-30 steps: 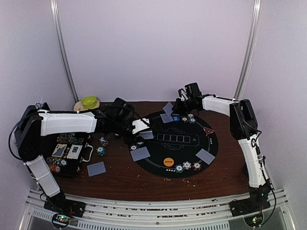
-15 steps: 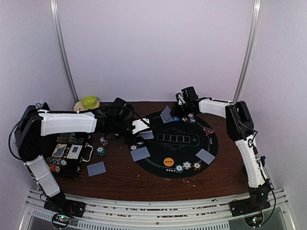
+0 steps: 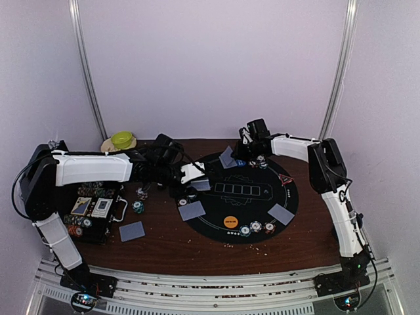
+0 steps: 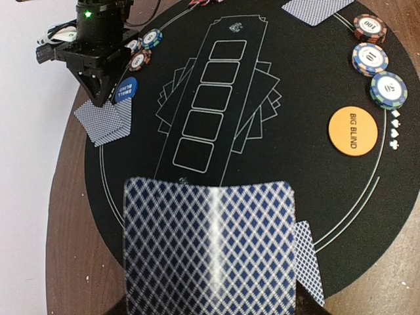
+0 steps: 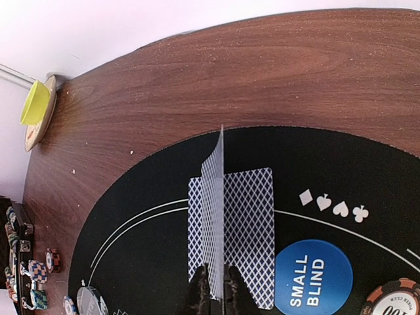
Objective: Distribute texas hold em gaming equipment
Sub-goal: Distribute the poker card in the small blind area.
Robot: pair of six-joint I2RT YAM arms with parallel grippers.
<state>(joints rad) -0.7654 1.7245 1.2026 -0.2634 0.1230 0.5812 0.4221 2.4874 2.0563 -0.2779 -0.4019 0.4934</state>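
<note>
Since a second ago, the right arm has been drawn inward over the far rim of the round black felt mat (image 3: 289, 190), and its card has been carried along; the left arm is unchanged. The right end effector (image 5: 215, 292) is pressed together on an upright card (image 5: 216, 190), seen edge-on above a flat card (image 5: 246, 223) that lies just beside the glossy blue Small Blind disc (image 5: 308, 279). Bare grained wood of the worktop (image 5: 262, 72) is left open beyond that rim. The left end effector (image 3: 193, 172) is closed on a blurred card (image 4: 210, 256) with a diamond-lattice back, raised over the mat's left side; its fingers are largely hidden behind it. Three striped chips (image 4: 369, 58) are counted in a row beside one orange Big Blind disc (image 4: 353, 131). Three further cards are seen from above: a rim card (image 3: 191, 210) across the mat's left edge, a right-hand card (image 3: 281, 213) on the felt, and a loose card (image 3: 131, 231) on the wood.
</note>
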